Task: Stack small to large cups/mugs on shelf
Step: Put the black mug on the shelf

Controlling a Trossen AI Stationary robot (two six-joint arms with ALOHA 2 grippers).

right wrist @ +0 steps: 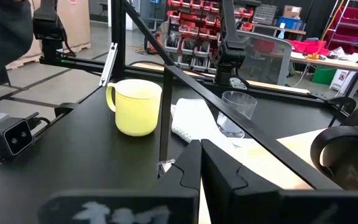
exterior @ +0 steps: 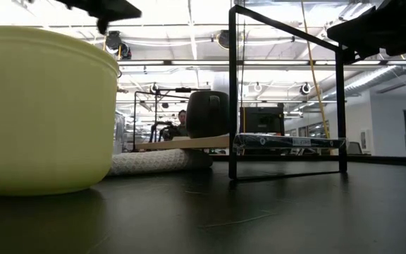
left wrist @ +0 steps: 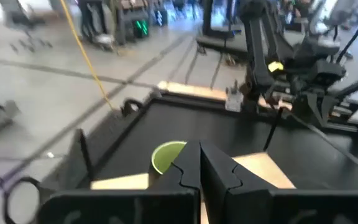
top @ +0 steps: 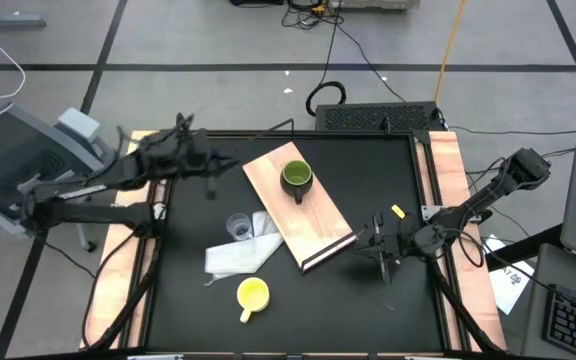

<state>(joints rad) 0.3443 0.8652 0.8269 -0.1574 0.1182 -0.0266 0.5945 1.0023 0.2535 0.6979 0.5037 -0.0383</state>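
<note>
The olive-green mug [top: 296, 179] is sitting upright on the shelf [top: 320, 230], a light-wood board lying at an angle across the middle of the bench [top: 388, 310]. That looks like the only piece in place. The yellow mug [top: 252, 294] is standing on the bare bench well apart from the board, near the front edge, and the clear cup [top: 239, 228] is standing just beside the board's long edge, next to a crumpled white cloth [top: 238, 254]. So I'm judging the job barely begun: two vessels are waiting to go onto the stack.

Neither arm is carrying anything. The left gripper [top: 211, 166] is hovering off the board's far corner with its jaws clenched on nothing, and the right gripper [top: 380, 242] is hanging near the dark-edged end of the board, jaws likewise pressed together and empty.

From table height the yellow mug is filling the near side and hiding the clear cup altogether. I cannot tell whether the cloth is touching the cup or tucking under the board.
</note>
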